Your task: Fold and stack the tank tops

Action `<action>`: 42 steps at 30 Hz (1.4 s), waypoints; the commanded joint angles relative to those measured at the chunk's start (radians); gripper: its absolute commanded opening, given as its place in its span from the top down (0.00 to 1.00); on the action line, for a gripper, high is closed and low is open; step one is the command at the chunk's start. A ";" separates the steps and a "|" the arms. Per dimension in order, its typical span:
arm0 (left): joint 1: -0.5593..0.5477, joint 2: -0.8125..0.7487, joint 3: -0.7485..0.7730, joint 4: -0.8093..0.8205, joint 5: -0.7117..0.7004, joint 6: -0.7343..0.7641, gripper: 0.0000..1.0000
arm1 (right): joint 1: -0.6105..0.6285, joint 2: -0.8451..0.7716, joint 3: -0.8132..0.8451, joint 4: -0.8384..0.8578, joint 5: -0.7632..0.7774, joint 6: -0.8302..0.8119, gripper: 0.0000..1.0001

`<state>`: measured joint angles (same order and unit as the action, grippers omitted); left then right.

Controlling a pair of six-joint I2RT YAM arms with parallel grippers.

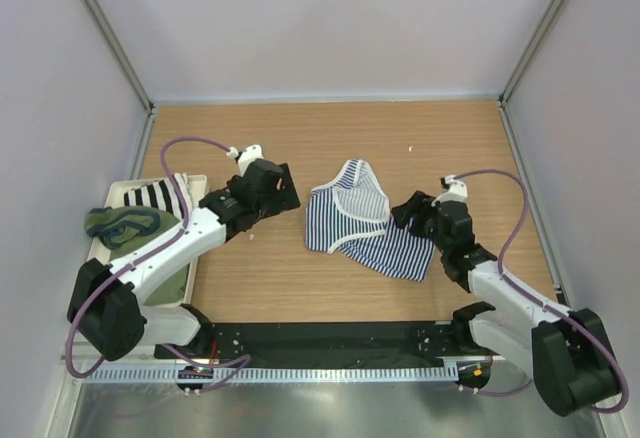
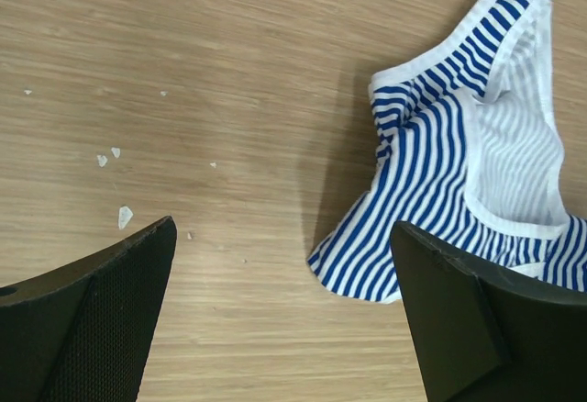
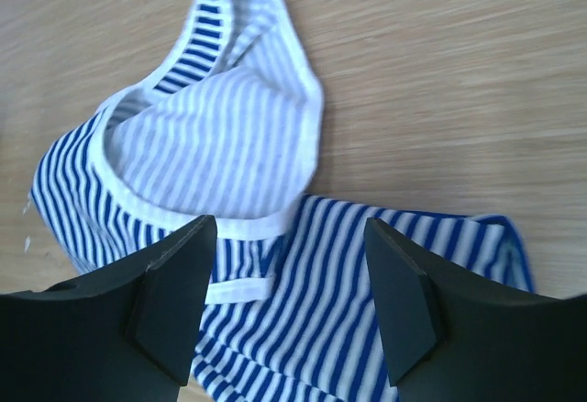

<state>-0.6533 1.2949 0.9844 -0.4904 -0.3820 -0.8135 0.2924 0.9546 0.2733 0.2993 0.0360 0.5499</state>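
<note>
Navy-and-white striped tank top (image 1: 365, 226) lies crumpled in the middle of the table (image 1: 450, 138), its long axis slanting away to my left. My right claw (image 1: 402, 208) hangs open directly over it. The left claw (image 1: 290, 194), wide open, sits beside it over bare wood.

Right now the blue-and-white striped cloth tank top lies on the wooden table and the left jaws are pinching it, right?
Not quite. The blue-and-white striped cloth tank top does lie on the wooden table, but the left jaws stand open beside it, pinching nothing. The left wrist view shows it.
</note>
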 commanded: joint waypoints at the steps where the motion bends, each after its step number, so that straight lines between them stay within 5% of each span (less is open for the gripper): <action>1: 0.047 0.006 -0.058 0.117 0.061 0.056 0.00 | 0.063 0.076 0.159 -0.053 -0.088 -0.033 0.29; 5: 0.064 0.001 -0.156 0.277 0.121 0.103 0.00 | 0.093 0.167 0.273 -0.262 0.000 0.043 0.32; 11: 0.064 0.009 -0.239 0.426 0.179 0.197 0.00 | 0.105 0.291 0.323 -0.308 -0.016 0.102 0.44; 20: 0.064 -0.043 -0.345 0.604 0.304 0.247 0.01 | 0.149 0.364 0.346 -0.370 -0.011 0.173 0.36; 22: 0.064 -0.055 -0.360 0.631 0.328 0.244 0.02 | 0.149 0.383 0.346 -0.345 -0.022 0.177 0.44; 26: 0.064 -0.043 -0.363 0.644 0.347 0.254 0.02 | 0.148 0.392 0.398 -0.336 -0.079 0.173 0.90; 29: 0.063 -0.033 -0.359 0.648 0.367 0.257 0.02 | 0.149 0.382 0.481 -0.377 -0.090 0.150 0.99; 38: 0.049 -0.014 -0.375 0.731 0.502 0.272 0.02 | 0.054 0.357 0.844 -0.630 -0.004 0.061 0.99; 42: 0.047 0.009 -0.371 0.743 0.525 0.267 0.02 | -0.131 0.401 0.902 -0.646 -0.012 0.059 0.99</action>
<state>-0.6022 1.2903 0.6151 0.1829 0.0921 -0.5644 0.2733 1.3426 1.1225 -0.2848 -0.0105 0.6327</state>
